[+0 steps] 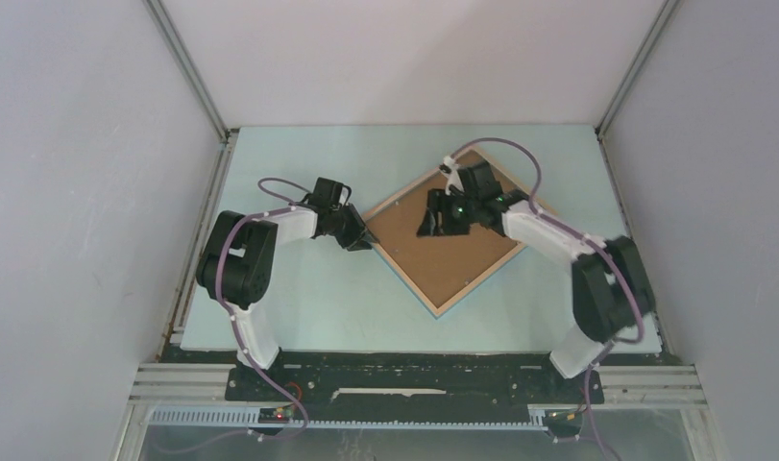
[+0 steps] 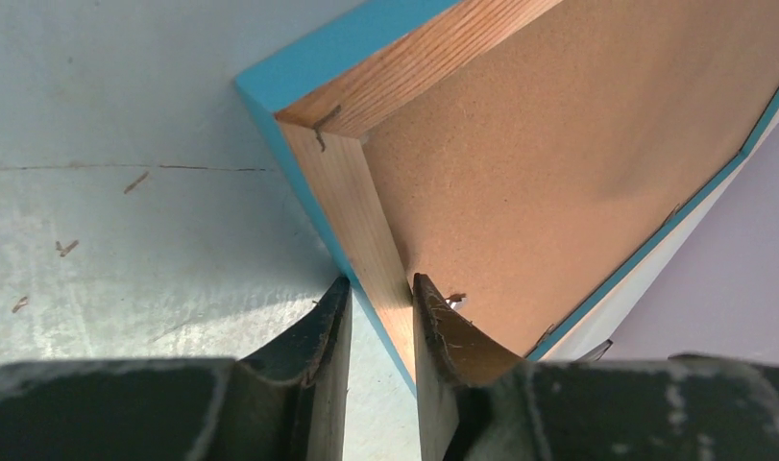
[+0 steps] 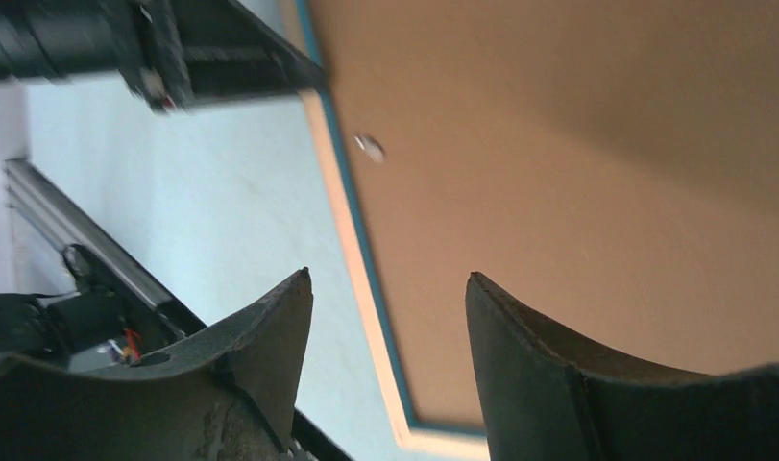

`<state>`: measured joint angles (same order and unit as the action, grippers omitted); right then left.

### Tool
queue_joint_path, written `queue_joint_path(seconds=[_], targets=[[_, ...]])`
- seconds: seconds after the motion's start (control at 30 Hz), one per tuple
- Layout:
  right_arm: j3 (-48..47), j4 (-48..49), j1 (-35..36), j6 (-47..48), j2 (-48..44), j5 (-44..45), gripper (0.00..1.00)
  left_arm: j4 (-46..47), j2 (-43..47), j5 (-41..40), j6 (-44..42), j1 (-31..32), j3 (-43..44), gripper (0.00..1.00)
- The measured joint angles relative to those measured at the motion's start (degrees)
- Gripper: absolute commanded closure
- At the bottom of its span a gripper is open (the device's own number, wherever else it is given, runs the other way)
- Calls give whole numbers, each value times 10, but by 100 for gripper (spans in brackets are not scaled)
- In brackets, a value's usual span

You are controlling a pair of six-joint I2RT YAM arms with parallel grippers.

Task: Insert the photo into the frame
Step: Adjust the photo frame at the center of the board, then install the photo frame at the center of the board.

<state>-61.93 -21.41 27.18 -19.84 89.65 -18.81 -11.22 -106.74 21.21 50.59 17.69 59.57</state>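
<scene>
The frame (image 1: 401, 268) lies face down as a diamond on the table, its light wood back up and its blue edges showing. The plain brown backing board (image 1: 452, 254) sits inside it. The photo is hidden. My left gripper (image 1: 364, 236) is shut on the frame's wooden rail (image 2: 342, 182) near its left corner, one finger outside and one inside against the board (image 2: 558, 163). My right gripper (image 1: 431, 225) is open and empty, hovering over the board (image 3: 577, 144) near the frame's rim (image 3: 352, 250).
The pale blue table (image 1: 299, 298) is enclosed by grey walls on the left, right and back. An aluminium rail (image 1: 188, 288) runs along the table's left edge. The left arm (image 3: 174, 48) shows at the top of the right wrist view.
</scene>
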Motion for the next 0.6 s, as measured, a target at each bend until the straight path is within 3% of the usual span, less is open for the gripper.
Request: queue_joint_path(seconds=[0.07,0.23,0.4,0.6], targets=[[-59,22,8,-2,67,-38,47,1,0,1,-8,0,0,85],[-174,38,26,-15,224,-106,45,11,0,9,-22,-1,-4,90],[-212,29,45,-15,288,-147,45,47,5,26,-26,-6,-26,95],[-209,33,54,-17,300,-168,46,82,13,32,-26,-9,-48,97]])
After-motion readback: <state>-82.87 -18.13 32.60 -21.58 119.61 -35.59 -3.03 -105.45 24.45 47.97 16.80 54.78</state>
